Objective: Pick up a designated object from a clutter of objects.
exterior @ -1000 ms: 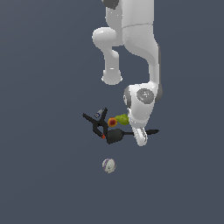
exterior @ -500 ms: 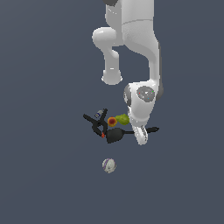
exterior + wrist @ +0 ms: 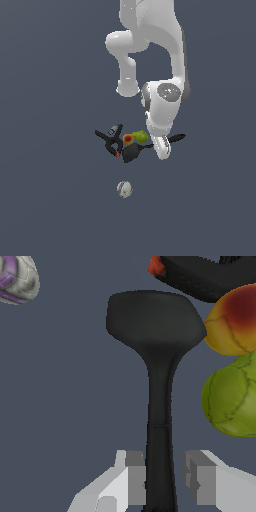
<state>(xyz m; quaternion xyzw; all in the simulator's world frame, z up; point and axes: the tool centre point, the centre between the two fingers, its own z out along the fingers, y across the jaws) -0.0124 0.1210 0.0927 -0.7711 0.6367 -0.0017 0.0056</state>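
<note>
Gripper [image 3: 163,481] low over the clutter, fingers [image 3: 134,476] straddling the black utensil's [image 3: 156,356] handle, clamped on it, utensil being lifted beside orange-red fruit [image 3: 234,321] and green fruit [image 3: 232,396].

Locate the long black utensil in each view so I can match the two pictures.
Exterior view: the black utensil is at the arm's foot, head toward that view's left, handle partly hidden by the gripper.
Wrist view: the utensil fills the middle, its handle running between the jaws.
Shared landmark: the green fruit beside it.
</note>
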